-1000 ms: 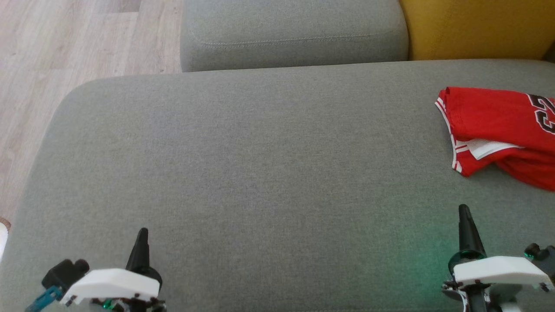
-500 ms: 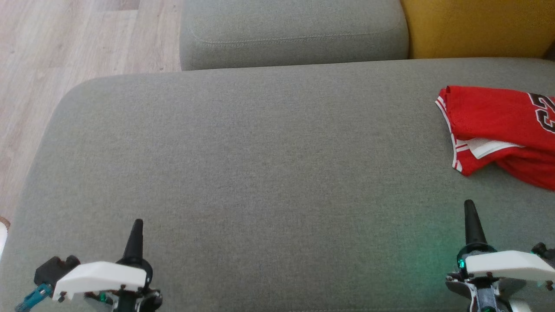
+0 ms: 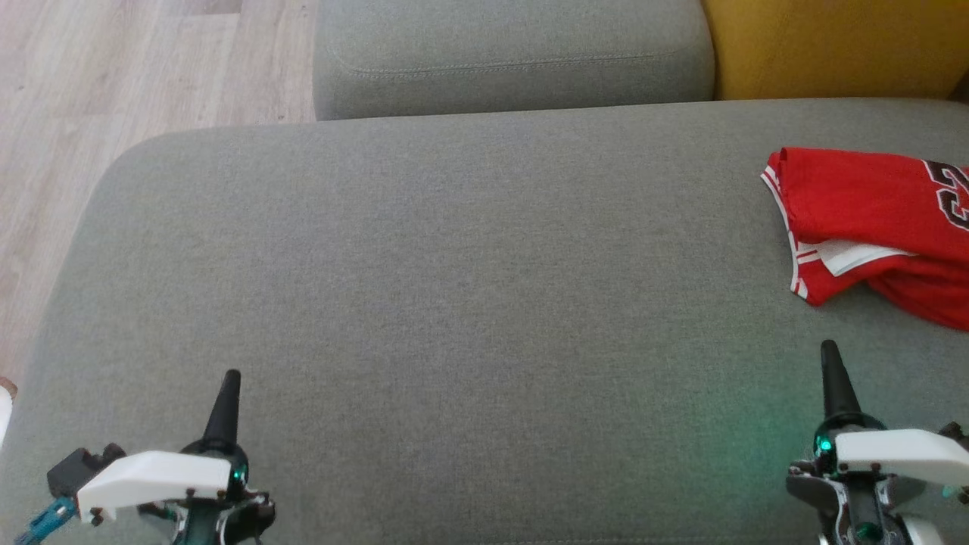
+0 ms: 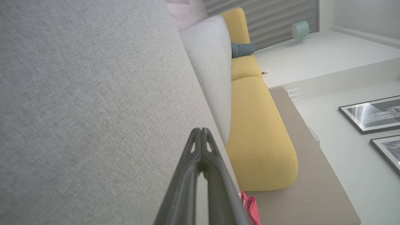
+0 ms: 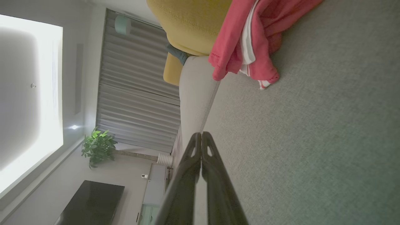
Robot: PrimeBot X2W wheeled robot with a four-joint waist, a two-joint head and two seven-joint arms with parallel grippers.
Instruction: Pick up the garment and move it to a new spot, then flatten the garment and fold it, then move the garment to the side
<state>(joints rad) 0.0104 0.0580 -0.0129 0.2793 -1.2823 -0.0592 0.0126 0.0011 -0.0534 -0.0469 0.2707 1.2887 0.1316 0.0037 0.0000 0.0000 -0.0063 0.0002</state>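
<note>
Red basketball jersey (image 3: 870, 227) with white trim and black numerals lies folded at the 3 o'clock edge of a wide grey sofa seat (image 3: 454, 288), partly cut off by the frame. The robot's left gripper (image 3: 231, 376) sits at 7 o'clock and its right gripper (image 3: 830, 347) at 5 o'clock, each with two dark fingers pressed together, empty. The right gripper is near the jersey but apart from it. A yellow cushion (image 3: 825, 45) shows at 1 o'clock, pale wood floor (image 3: 113, 68) at 11 o'clock.
</note>
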